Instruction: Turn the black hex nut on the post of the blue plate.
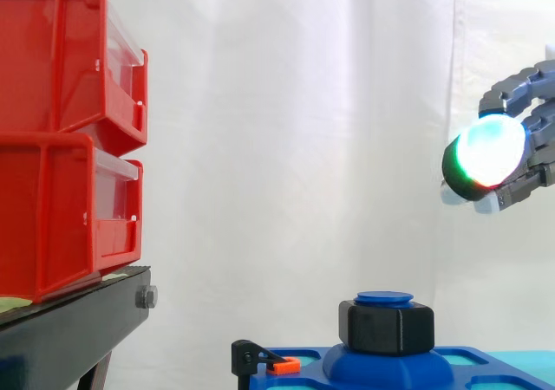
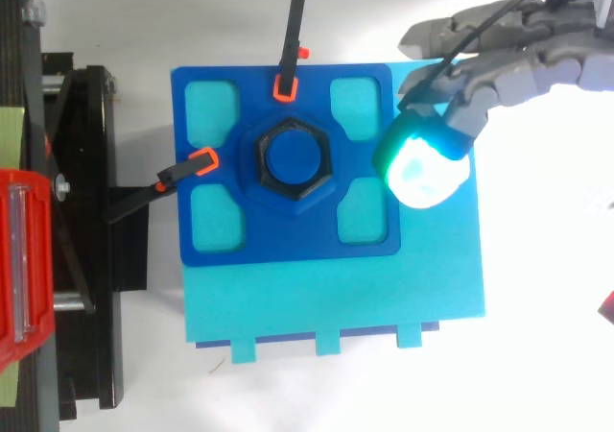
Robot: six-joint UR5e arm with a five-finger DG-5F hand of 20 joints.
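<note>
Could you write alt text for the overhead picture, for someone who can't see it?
A black hex nut sits on the post at the middle of a blue plate. The robot's hand hovers by the plate's right edge, apart from the nut, one fingertip glowing cyan.

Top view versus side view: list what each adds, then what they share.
Top view: the six-sided outline of the black hex nut round the post, four cyan windows in the blue plate, the hand right of the nut. Side view: the hand hangs above nut level, the post top pokes above the nut, two red bins stacked. Both: nut, post, plate, open hand.
</note>
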